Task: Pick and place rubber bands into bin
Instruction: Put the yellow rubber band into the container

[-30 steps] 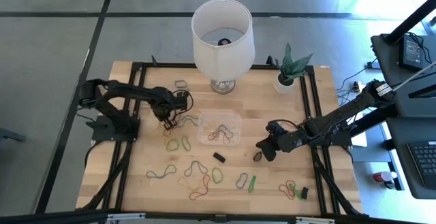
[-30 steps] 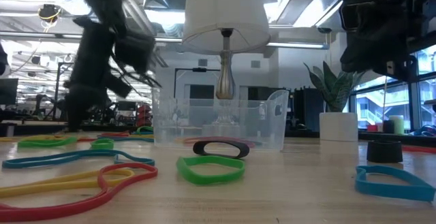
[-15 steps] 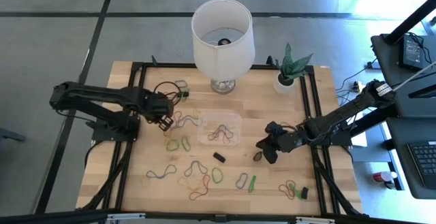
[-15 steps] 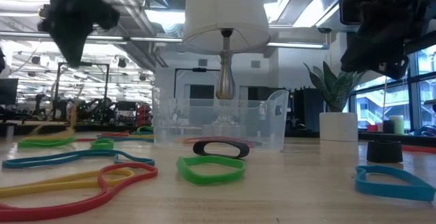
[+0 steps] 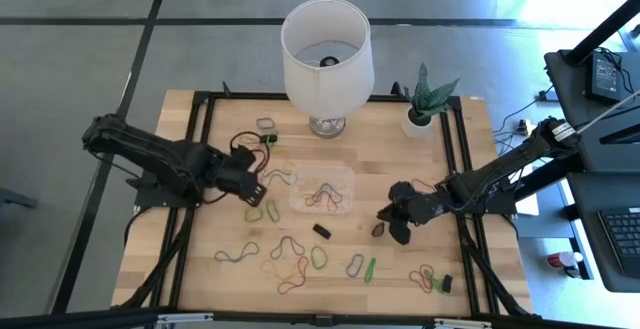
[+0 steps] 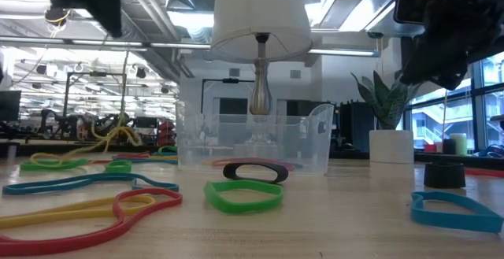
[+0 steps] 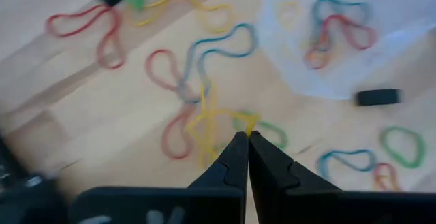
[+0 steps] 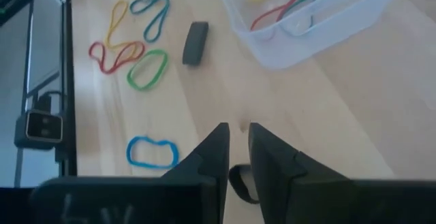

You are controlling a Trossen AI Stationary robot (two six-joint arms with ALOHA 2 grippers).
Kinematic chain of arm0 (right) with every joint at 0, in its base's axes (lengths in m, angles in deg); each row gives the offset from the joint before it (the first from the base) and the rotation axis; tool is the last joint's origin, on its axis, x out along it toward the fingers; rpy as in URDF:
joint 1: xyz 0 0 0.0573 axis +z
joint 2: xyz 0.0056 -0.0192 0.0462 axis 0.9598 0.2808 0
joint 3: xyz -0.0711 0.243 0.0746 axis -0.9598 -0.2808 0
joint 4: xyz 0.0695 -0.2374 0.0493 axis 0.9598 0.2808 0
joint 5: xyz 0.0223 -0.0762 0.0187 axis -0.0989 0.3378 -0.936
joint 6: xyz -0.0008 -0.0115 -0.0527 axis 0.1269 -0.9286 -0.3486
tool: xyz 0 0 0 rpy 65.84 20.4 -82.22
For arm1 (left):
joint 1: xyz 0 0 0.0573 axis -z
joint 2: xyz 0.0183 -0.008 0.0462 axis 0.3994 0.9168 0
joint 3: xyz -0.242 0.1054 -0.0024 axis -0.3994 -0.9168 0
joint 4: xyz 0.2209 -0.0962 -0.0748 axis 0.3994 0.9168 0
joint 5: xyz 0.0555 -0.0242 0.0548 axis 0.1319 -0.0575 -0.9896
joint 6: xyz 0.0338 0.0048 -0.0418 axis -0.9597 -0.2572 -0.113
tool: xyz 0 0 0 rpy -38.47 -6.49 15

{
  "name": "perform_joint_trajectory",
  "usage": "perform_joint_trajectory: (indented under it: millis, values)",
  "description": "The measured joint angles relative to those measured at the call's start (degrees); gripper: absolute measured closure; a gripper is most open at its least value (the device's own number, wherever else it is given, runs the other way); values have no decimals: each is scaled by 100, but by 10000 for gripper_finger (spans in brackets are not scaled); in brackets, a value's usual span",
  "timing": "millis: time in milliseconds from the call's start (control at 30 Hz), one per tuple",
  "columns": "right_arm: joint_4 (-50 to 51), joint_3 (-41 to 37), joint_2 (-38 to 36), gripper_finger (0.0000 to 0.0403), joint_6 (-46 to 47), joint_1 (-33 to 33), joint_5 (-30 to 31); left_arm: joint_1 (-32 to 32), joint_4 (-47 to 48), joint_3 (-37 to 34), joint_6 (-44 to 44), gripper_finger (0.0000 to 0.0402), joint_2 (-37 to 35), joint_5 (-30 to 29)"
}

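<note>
1. High view: the left arm reaches in raised from the table's left edge, elbow bent, its left gripper (image 5: 250,182) just left of the clear bin (image 5: 322,189). The right arm stretches in from the right, and the right gripper (image 5: 392,219) hovers right of the bin, near a dark band (image 5: 378,229). One lamp (image 5: 327,54) and one potted plant (image 5: 425,101) stand at the far edge. Loose rubber bands (image 5: 290,259) lie scattered toward the near edge; the exact count is unclear.
2. Low view: a yellow band (image 6: 118,133) hangs in a strand from the raised left gripper, its lower end on the table.
3. Left wrist view: the fingers (image 7: 235,164) are pressed together, pinching that yellow band. About three bands lie in the bin.
4. Right wrist view: the fingers (image 8: 218,149) stand slightly apart, holding nothing that shows.
</note>
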Motion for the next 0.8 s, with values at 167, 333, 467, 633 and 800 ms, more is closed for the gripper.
perform_joint_trajectory:
  millis: [167, 333, 467, 633, 800]
  values:
    - [25, 0, 0, 342, -131, 0, -129, 310, -691, 155, -577, 399, 400, -31]
    - [45, 0, 0, 342, -144, 0, -131, 423, -127, 163, -480, 399, 762, -62]
    - [40, 0, 0, 342, -100, 0, -131, 356, 461, 163, -143, 399, 1022, -29]
    - [36, 0, 0, 342, 75, 0, -128, 354, 497, 163, -345, 399, 1119, -68]
    - [30, 0, 0, 342, 287, -3, -104, 349, 1045, 163, -100, 399, 1110, -352]
